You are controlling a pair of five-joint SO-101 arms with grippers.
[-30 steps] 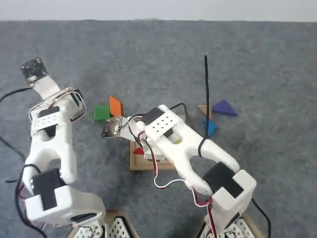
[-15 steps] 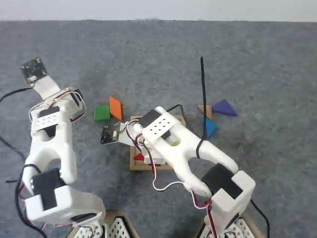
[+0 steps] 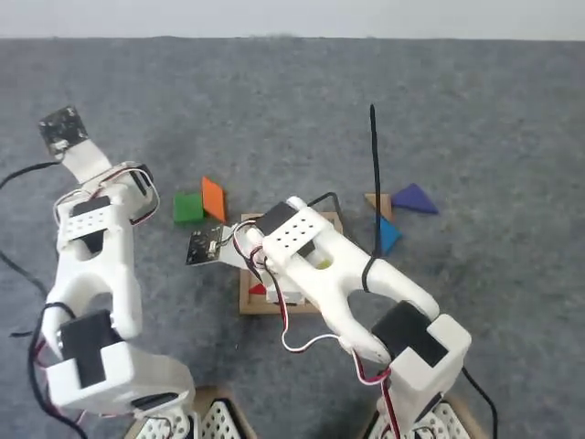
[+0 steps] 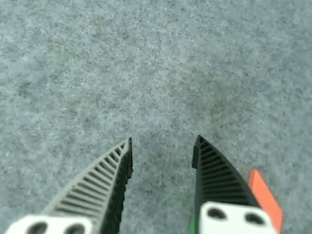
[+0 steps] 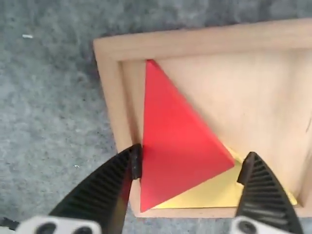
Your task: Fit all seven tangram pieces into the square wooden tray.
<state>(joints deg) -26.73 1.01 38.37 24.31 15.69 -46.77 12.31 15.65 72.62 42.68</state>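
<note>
Right gripper (image 5: 192, 157) over wooden tray (image 5: 195, 41) near worktop (image 3: 475, 110) middle, fingers spread wide astride red triangle (image 5: 175, 141). Red triangle in tray corner, yellow piece (image 5: 214, 197) against it. Left gripper (image 4: 164, 140) over bare worktop, fingers apart, empty, orange piece (image 4: 265, 195) just beside. Green piece (image 3: 188, 208), blue piece (image 3: 388, 235), purple piece (image 3: 414, 198) outside tray.

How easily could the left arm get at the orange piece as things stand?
Probably yes. The left gripper is open over bare carpet, and the orange piece lies close beside one finger, uncovered. The green piece next to it might crowd the grasp; the right gripper is away over the tray.
</note>
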